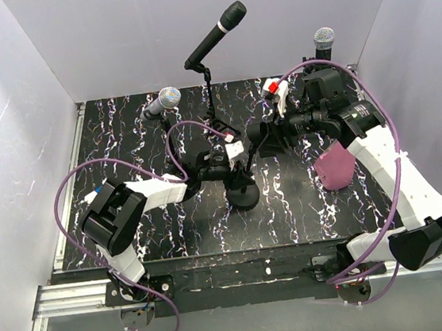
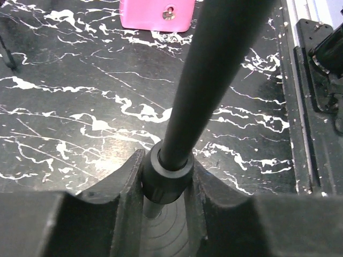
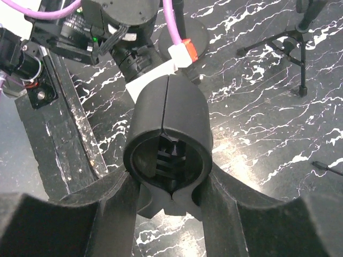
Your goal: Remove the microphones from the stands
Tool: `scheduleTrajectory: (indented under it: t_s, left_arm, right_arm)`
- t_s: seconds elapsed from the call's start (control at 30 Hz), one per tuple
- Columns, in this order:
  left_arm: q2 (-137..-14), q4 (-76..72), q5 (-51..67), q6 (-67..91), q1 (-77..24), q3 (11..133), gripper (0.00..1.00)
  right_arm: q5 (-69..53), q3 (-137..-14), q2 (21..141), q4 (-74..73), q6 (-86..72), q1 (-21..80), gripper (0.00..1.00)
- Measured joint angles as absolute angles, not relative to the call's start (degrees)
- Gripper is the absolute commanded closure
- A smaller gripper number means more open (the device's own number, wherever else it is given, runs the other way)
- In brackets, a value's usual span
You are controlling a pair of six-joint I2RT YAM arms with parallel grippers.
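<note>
My left gripper (image 2: 166, 184) has its fingers (image 2: 124, 187) pressed against the collar (image 2: 166, 179) of the stand pole (image 2: 214, 80), one on each side. The pole rises out from between them, with the round base (image 1: 244, 196) just under the fingertips. My right gripper (image 3: 169, 187) is clamped on a short black barrel (image 3: 169, 123) held between its fingers (image 3: 107, 209), just beside the left gripper and above that base. The barrel has a seam along its top and a hollow end with ridges inside; I cannot tell whether it is a microphone's tail or the stand's clip. Outward from there I count three microphones, all well apart from both sets of fingers. A black microphone (image 1: 216, 32) with a pale ring sits tilted on a tripod stand (image 1: 213, 106) beyond the fingertips. A silver-headed microphone (image 1: 163, 102) lies off beyond the left gripper, and a grey-headed microphone (image 1: 323, 42) stands beyond the right one. I count two stands and one pink object (image 1: 335, 168), the latter beyond the left fingers.
</note>
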State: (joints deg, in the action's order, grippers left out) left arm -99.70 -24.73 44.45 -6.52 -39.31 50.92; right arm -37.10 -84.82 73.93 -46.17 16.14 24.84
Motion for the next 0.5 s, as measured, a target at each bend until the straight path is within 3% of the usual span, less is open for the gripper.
scheduleTrajectory:
  t_s: [0.03, 0.2, 0.3, 0.4, 0.43, 0.47, 0.5]
  left_arm:
    - [-99.85, -24.77, 44.82, -7.35, -39.48, 51.07, 1.0]
    - [-99.42, -25.17, 40.14, -7.81, -41.71, 50.68, 1.0]
    - [-96.05, -28.53, 17.23, -7.22, -47.66, 46.89, 1.0]
    - [-95.61, -28.51, 3.99, -4.64, -51.66, 46.74, 0.98]
    - [-95.61, -28.45, 2.04, -3.84, -52.1, 46.74, 0.86]
    - [-95.59, -28.47, 1.17, -3.53, -52.27, 46.72, 0.63]
    - [-95.44, -28.6, 1.3, -3.36, -52.14, 46.46, 0.52]
  right_arm:
    - [-36.86, -84.79, 73.89, -46.11, 16.4, 24.82, 0.99]
    - [-34.76, -84.64, 73.76, -45.6, 14.02, 24.84, 0.99]
    - [-31.09, -85.14, 73.78, -45.52, 8.97, 24.8, 0.99]
    - [-28.93, -85.65, 73.76, -46.15, 5.91, 24.77, 0.99]
    - [-28.58, -85.65, 73.8, -46.09, 5.23, 24.8, 0.99]
    - [-28.42, -85.65, 73.89, -46.02, 4.78, 24.84, 0.99]
    - [-28.49, -85.65, 73.95, -46.04, 4.62, 24.84, 0.99]
